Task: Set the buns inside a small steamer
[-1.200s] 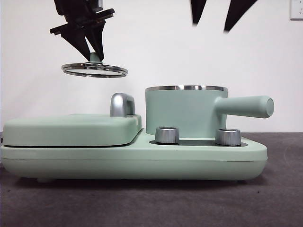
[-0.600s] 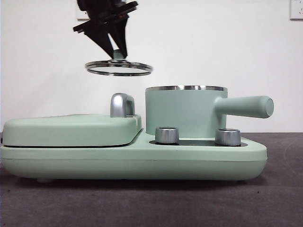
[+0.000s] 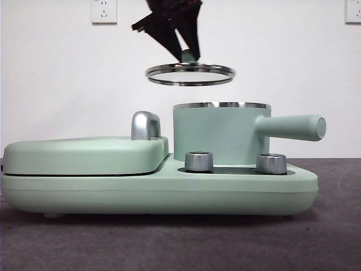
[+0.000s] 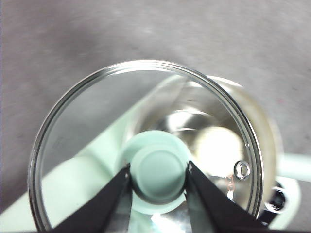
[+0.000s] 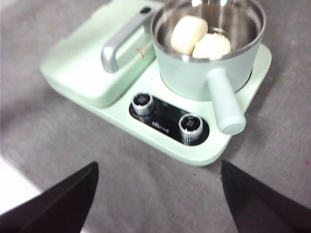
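While both buns [image 5: 200, 40] sit side by side inside the steamer [image 3: 219, 133], right of center in the front view, the lid [image 3: 190, 74] hangs in the air above the pot's left half, not touching it. The left gripper [image 4: 158, 170] pinches the lid's green knob [image 4: 159, 170] tight between its jaws. The right gripper [image 5: 158, 194] is spread wide, holding nothing, well away from the pot.

buns: 2 — smooth bun [image 5: 188, 34], ribbed bun [image 5: 212, 46] | small steamer [image 3: 220, 134]: 1 | glass lid [image 3: 190, 74]: 1 | green knob [image 4: 159, 173]: 1 | griddle cover [image 3: 84, 154]: 1 | chrome handle [image 3: 145, 125]: 1 | control dials: 2 — [image 3: 199, 161], [image 3: 272, 163] | wall sockets: 2 — [image 3: 103, 11], [image 3: 353, 11]
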Controlling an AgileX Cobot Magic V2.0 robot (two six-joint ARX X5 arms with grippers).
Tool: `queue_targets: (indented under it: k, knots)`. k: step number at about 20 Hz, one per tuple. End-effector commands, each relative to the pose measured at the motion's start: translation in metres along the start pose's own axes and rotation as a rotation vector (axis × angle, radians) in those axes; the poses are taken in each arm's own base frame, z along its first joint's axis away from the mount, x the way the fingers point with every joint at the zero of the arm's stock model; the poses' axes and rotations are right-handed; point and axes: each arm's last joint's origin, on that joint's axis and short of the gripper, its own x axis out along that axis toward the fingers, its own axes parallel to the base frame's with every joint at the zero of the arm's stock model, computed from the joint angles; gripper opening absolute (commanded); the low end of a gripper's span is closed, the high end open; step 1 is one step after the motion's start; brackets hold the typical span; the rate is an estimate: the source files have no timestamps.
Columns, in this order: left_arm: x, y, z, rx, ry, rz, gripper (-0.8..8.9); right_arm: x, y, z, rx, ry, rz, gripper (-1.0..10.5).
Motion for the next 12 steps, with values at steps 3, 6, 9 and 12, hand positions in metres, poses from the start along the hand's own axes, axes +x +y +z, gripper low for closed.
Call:
queue_targets:
  k: [3,6,9,12]
  knots:
    - [-0.012,-0.029,0.008,0.064,-0.065,-0.035,0.51,-0.021,-0.007,-0.003,0.033,-0.111,0.042,4.0]
    - [-0.011,-0.043,0.008,0.089,-0.063,-0.055,0.51,-0.030,-0.011,-0.005,0.031,-0.157,0.043,4.0]
    - [-0.008,-0.052,0.008,0.106,-0.057,-0.069,0.37,-0.032,-0.012,-0.007,0.032,-0.159,0.044,4.0]
    - [-0.007,-0.053,0.008,0.108,-0.055,-0.071,0.11,-0.032,-0.013,-0.007,0.031,-0.156,0.043,4.0]
